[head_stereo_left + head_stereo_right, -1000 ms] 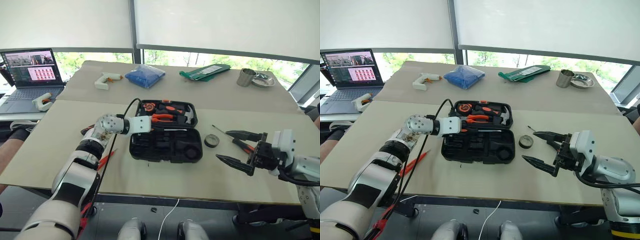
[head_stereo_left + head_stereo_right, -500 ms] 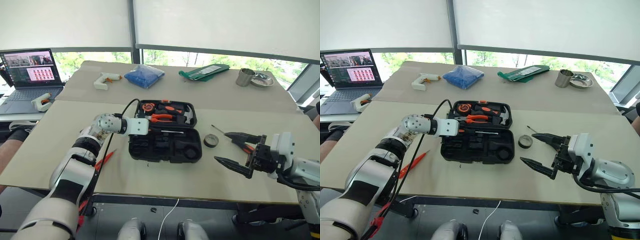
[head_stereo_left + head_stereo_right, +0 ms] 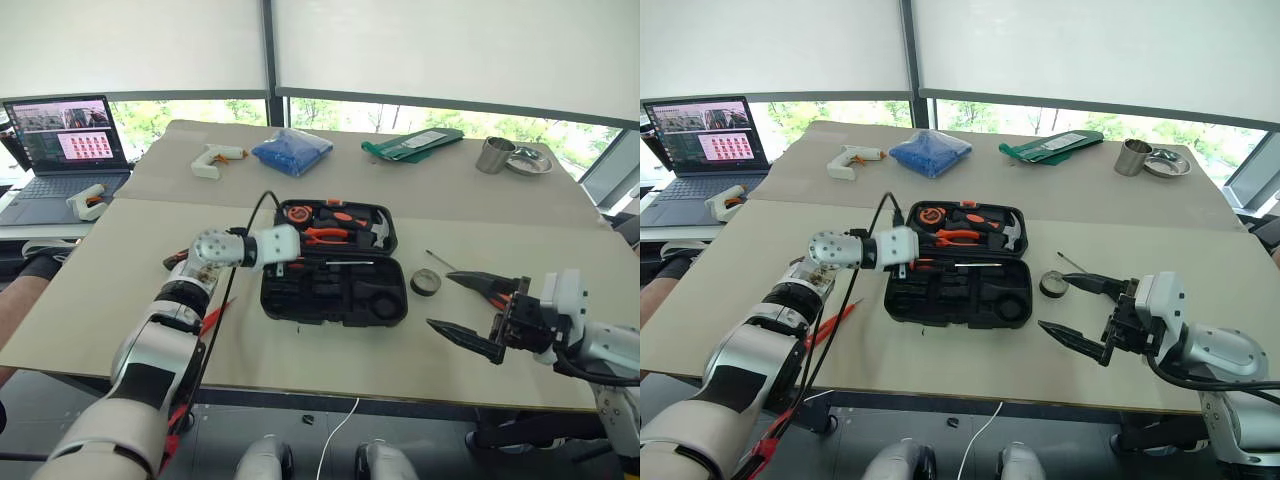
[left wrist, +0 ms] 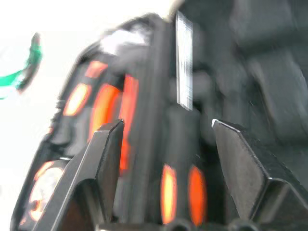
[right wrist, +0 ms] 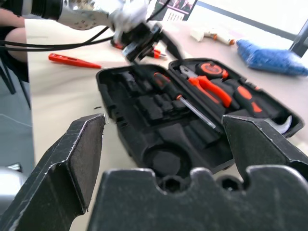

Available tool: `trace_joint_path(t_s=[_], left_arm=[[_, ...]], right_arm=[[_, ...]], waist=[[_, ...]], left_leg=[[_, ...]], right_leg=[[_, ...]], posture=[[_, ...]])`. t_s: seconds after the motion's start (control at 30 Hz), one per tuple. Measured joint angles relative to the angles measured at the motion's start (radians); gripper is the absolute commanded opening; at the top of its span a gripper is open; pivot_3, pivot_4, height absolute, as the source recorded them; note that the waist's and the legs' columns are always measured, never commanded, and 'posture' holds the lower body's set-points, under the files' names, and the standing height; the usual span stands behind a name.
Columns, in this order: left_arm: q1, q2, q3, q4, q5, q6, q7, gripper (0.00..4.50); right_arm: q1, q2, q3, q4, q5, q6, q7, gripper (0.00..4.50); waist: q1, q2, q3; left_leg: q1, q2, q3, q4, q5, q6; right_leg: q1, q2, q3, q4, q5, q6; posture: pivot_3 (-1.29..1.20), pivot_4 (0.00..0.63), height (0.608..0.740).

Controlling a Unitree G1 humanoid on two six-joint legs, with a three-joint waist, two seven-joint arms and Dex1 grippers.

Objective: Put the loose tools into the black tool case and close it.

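Surface: beige table [image 3: 90,290] under windows with white blinds, a laptop [image 3: 55,150] at its far left
Case: black tool case [image 3: 333,262] lies open and flat mid-table, long axis running left to right, lid half on the far side, tray half nearer the robot
Lid half: orange-handled pliers [image 3: 325,236], hammer [image 3: 380,232] and tape measure [image 3: 296,212] sit in their slots
Screwdriver in case: orange-and-black screwdriver [image 5: 185,98] lies along the hinge line, parallel to the case's long axis, handle toward the left gripper, metal shaft pointing toward the right end
Left gripper: left gripper [image 3: 906,264] hovers at the case's left edge, just over that screwdriver's handle; fingers [image 4: 103,159] stand partly apart with nothing between them
Right gripper: right gripper [image 3: 478,312] is off to the right of the case, well apart from it, fingers spread wide and empty
Tape roll: small black tape roll [image 3: 425,282] lies flat on the table just beside the case's right end
Second screwdriver: screwdriver [image 3: 1072,262] lies right of the roll, thin shaft angled toward the far left, handle hidden behind the right gripper
Tester: slim orange tester screwdriver [image 5: 73,60] lies on the table left of the case, near the left arm
Right wrist view: shows the empty moulded slots of the tray half
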State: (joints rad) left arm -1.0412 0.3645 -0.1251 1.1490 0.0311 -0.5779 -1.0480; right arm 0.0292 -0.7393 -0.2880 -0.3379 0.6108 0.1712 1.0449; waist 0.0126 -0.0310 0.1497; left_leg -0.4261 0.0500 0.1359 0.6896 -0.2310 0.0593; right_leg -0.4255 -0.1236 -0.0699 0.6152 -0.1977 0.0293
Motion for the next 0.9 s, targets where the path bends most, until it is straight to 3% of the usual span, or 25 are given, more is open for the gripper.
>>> trace_joint_path(t_s=[0.17,0.3,0.8,0.9], left_arm=[[0.040,-0.033,0.037,-0.036,-0.039,0.150,-0.012,0.02],[0.108,-0.077,0.026,-0.057,-0.028,0.216,0.026,0.02],[0.095,-0.110,-0.038,-0.180,0.047,0.471,0.123,0.02],[0.147,-0.109,0.007,-0.219,-0.005,0.428,0.108,0.74]], right_arm=[[-0.002,0.020,0.001,-0.026,0.001,0.012,-0.032,4.50],[-0.002,0.033,0.003,-0.027,0.001,0.013,-0.053,4.50],[0.004,0.048,0.025,-0.046,0.000,0.013,-0.096,4.50],[0.040,0.048,0.010,-0.058,0.000,0.015,-0.118,4.50]], waist=[[-0.002,0.000,0.000],[-0.001,0.000,0.000],[0.010,0.002,-0.003],[0.009,0.002,-0.003]], left_leg=[[0.000,0.000,0.000,0.004,-0.001,0.001],[-0.001,0.000,-0.001,0.005,-0.001,0.001],[0.003,0.000,-0.002,0.007,-0.001,0.001],[0.001,0.000,-0.002,0.006,0.000,0.002]], right_leg=[[0.001,0.000,0.000,0.002,0.000,0.001],[0.000,0.000,0.000,0.003,0.000,0.001],[0.004,-0.003,0.000,0.003,-0.004,0.004],[0.002,-0.003,0.001,0.003,-0.002,0.003]], posture=[[0.00,0.150,0.739],[0.00,0.150,0.739],[0.00,0.150,0.739],[0.00,0.150,0.739]])
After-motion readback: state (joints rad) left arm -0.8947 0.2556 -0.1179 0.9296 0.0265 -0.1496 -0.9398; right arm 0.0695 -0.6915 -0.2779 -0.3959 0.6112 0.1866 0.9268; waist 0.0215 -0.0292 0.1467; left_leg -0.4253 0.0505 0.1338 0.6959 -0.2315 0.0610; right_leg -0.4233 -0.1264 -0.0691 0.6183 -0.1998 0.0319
